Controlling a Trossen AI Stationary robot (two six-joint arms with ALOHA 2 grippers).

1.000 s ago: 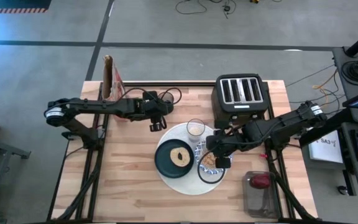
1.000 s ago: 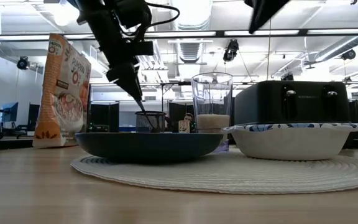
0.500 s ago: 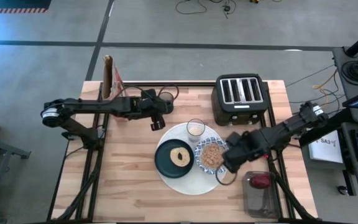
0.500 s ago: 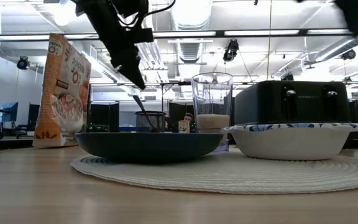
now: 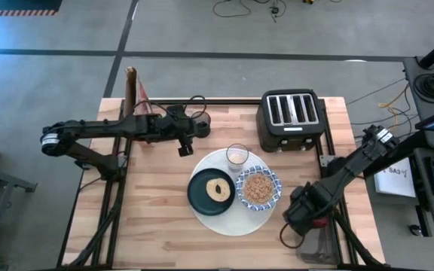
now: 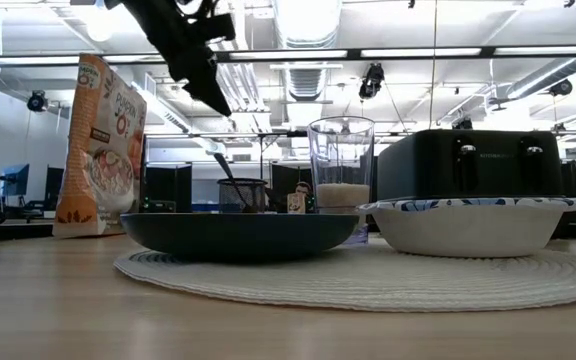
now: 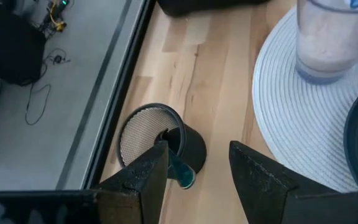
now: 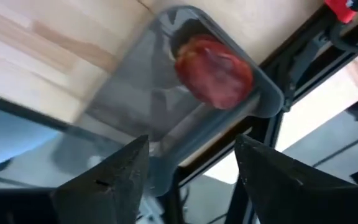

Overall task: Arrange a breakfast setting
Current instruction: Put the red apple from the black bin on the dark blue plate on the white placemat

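Now your right gripper [image 8: 188,168], fingers spread and empty, hung over the red apple [image 8: 214,63] in its clear tray [image 8: 135,102] at the table's five o'clock; fetching it looked next, needing descent. Left gripper [image 7: 194,177] hovered parted, empty.

On the light wooden counter [image 5: 157,218], a big round white mat [image 5: 206,218] at centre. On the mat: dark green plate [image 5: 199,194] holding a bagel [image 5: 218,189], blue-and-white patterned bowl [image 5: 258,189] just right of it, small clear glass [image 5: 237,156] behind both. Behind the mat, a black four-slot toaster [image 5: 291,117]. At the near right corner, a clear plastic tub [image 8: 166,118] containing a red apple [image 8: 213,70].
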